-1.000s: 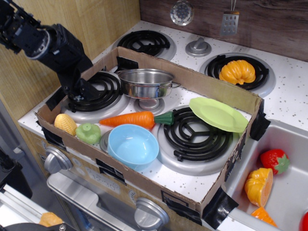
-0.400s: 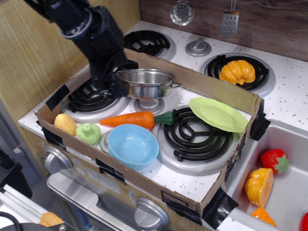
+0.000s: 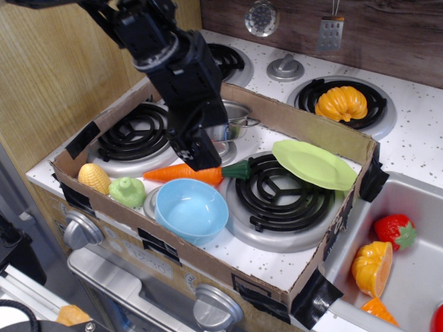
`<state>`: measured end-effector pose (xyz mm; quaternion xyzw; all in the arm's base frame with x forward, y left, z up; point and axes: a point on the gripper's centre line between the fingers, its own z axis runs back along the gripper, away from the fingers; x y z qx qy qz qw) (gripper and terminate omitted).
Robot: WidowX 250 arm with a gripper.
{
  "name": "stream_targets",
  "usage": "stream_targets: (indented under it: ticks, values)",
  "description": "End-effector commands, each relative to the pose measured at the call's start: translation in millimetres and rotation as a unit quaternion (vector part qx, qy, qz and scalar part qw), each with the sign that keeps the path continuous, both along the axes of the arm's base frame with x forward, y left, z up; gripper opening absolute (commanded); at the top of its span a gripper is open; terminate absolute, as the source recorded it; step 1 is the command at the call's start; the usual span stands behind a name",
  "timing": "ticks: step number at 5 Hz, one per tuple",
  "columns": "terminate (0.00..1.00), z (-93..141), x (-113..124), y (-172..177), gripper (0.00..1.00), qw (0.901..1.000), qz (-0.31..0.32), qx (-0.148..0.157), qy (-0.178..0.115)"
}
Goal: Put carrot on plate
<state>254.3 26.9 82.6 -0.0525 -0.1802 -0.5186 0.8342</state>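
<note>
I have the pincer (image 3: 201, 158) low over the middle of the carrot (image 3: 188, 173), but its tip is a dark mass from this angle and I cannot tell whether the jaws stand apart or together. The carrot lies directly beneath it on the stove surface (image 3: 277, 266), long axis left-right, green cap toward the plate (image 3: 313, 164), which leans on the box wall to the right. I can read no writing anywhere.

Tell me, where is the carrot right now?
The carrot lies inside the cardboard tray, just behind the blue bowl, its green stem pointing at the front burner. The gripper hangs directly over it.
</note>
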Motion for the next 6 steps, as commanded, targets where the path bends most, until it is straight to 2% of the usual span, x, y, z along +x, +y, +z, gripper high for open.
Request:
stream_targets:
  ticks: [1, 3, 5, 6]
  values:
    - [0.0, -2.1, 20.2, -3.5, 1.0, 0.9998, -0.012, -0.017, -0.005]
    - [0.0, -12.1, 30.7, -2.0, 1.0, 0.9995, -0.018, -0.026, -0.004]
    - [0.0, -38.3, 30.4, 1.2, 1.0, 0.9982, -0.004, -0.04, -0.045]
    - [0.0, -48.3, 29.4, 1.5, 1.0, 0.9977, 0.001, -0.052, -0.042]
